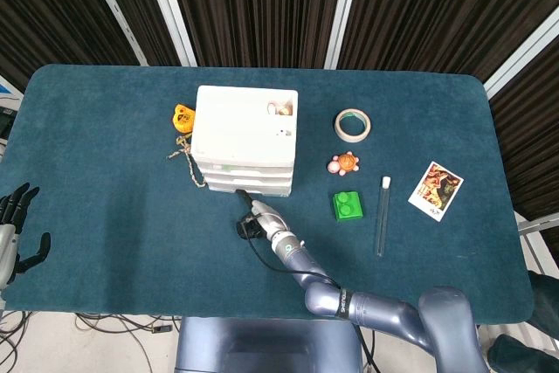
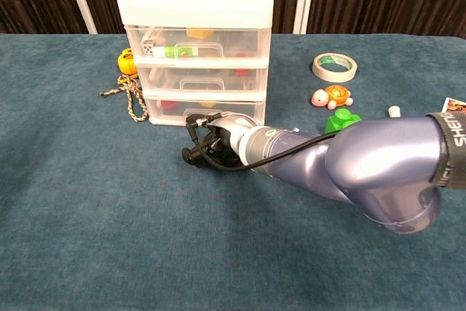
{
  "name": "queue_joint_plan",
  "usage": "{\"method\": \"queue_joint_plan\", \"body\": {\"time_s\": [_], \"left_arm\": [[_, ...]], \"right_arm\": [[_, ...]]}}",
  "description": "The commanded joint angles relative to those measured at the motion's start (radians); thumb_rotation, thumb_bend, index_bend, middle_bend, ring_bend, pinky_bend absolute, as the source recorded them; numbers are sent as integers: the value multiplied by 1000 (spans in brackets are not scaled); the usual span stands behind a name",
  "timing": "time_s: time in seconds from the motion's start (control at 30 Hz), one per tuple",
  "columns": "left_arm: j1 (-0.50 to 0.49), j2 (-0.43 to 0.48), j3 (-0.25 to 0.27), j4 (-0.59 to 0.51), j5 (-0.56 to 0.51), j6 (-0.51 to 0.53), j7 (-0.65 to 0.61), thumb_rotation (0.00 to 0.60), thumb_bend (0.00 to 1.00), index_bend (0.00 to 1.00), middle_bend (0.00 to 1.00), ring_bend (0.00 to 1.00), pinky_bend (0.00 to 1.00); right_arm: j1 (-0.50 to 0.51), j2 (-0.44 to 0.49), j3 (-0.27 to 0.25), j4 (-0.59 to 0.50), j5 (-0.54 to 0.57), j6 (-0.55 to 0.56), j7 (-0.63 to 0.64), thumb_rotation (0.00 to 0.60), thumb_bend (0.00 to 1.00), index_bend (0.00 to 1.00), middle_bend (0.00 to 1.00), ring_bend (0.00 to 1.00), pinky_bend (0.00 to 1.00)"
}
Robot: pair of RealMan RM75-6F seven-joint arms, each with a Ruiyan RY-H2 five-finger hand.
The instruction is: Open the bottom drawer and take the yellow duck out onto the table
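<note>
Your right hand (image 2: 207, 143) sits at 6 o'clock of white plastic 3-drawer cabinet's (image 2: 196, 41) bottom drawer (image 2: 204, 111); can't tell if fingers curled/gripping. Left hand (image 1: 16, 229) spread wide.

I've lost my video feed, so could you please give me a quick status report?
Right hand at bottom drawer front, grip unclear. Left hand idle, open. White plastic drawer unit shut. Nothing blocking.

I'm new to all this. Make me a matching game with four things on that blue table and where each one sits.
Things:
1. white roll of tape
2. green toy brick
3. braided rope
4. printed photo card

Places:
A. left of the white plastic drawer unit
B. nearest the table's right edge
C. just in front of the orange toy turtle
D. behind the toy turtle

Pairs: 1-D, 2-C, 3-A, 4-B
</note>
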Motion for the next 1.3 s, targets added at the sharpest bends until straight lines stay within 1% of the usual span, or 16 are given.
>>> {"method": "queue_joint_plan", "body": {"time_s": [0.03,0.53,0.97,1.3], "left_arm": [[0,0,0,0,-1,0,0,600,477,50,0,0,0],[-1,2,1,-4,-3,-5,3,600,477,50,0,0,0],[0,3,2,-6,-4,-5,6,600,477,50,0,0,0],[0,3,3,-9,-6,-7,11,600,476,50,0,0,0]], "right_arm": [[-3,4,-5,-8,-5,-6,5,600,629,0,784,899,1000],[-11,9,-46,-33,-8,-1,0,600,630,15,784,899,1000],[-42,22,-79,-105,-53,17,10,600,630,15,784,899,1000],[-66,49,-114,-179,-72,44,-8,600,630,15,784,899,1000]]}}
